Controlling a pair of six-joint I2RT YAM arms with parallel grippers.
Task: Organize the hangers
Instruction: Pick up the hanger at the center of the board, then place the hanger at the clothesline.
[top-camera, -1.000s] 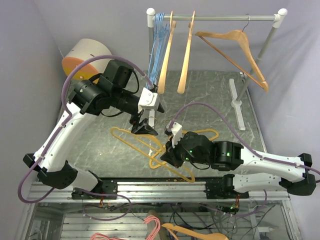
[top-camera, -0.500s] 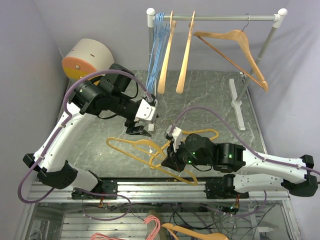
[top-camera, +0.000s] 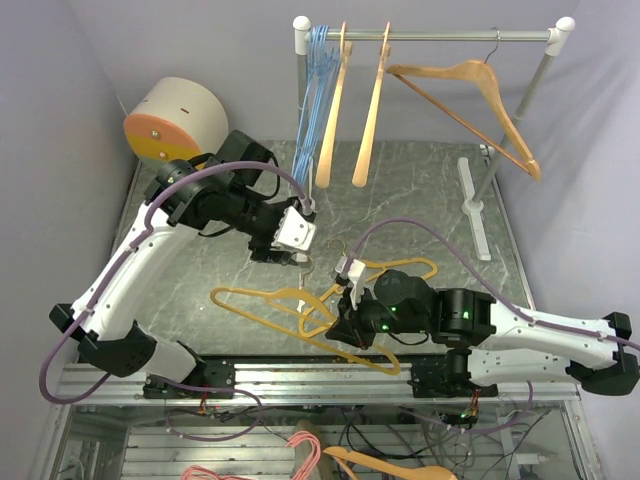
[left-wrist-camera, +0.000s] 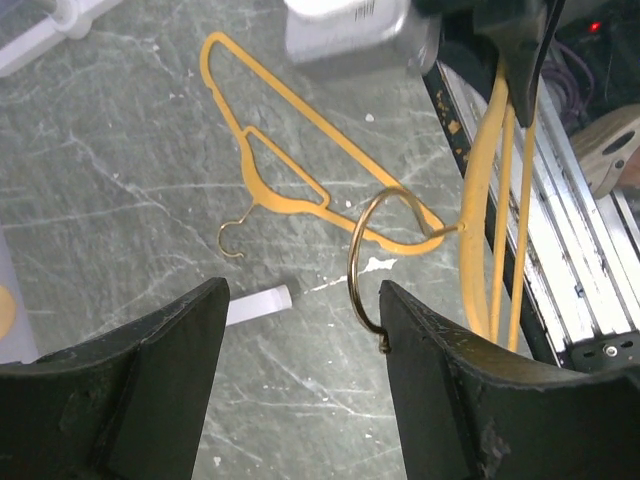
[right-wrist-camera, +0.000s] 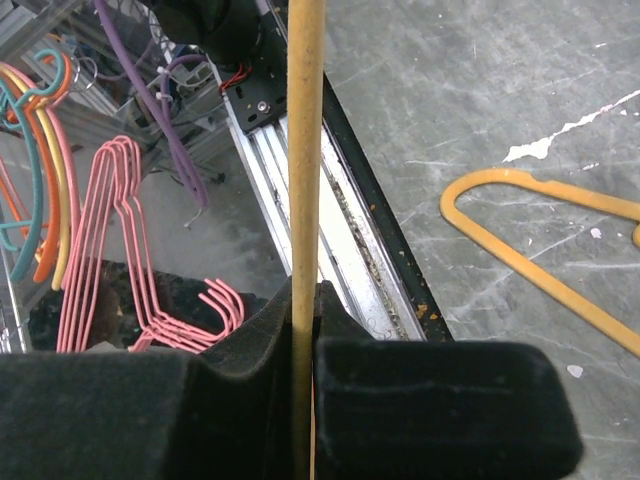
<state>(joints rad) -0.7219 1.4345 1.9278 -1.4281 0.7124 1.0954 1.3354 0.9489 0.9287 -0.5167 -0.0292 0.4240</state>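
My right gripper (top-camera: 340, 316) (right-wrist-camera: 305, 295) is shut on the thin bar of an orange hanger (top-camera: 255, 300) (right-wrist-camera: 305, 150), holding it above the table's front part. The hanger's metal hook (left-wrist-camera: 365, 270) reaches between the fingers of my left gripper (top-camera: 290, 257) (left-wrist-camera: 300, 300), close to the right finger (left-wrist-camera: 470, 400); the jaws stand open and apart from it. A second orange hanger (top-camera: 405, 270) (left-wrist-camera: 290, 150) lies flat on the table. On the rack rail (top-camera: 430, 37) hang blue wire hangers (top-camera: 315, 90), two tan hangers (top-camera: 335, 110) and a tilted wooden hanger (top-camera: 470, 100).
A white drum with an orange face (top-camera: 175, 115) stands at the back left. The rack's white foot (top-camera: 470, 200) lies on the right of the table. The end of the rack's other foot lies on the marble. Pink hangers (right-wrist-camera: 110, 230) hang below the front rail (right-wrist-camera: 330, 200).
The left gripper has come down and forward around the held hanger's hook, its jaws narrowing. The right gripper has shifted the orange hanger a little toward the front.
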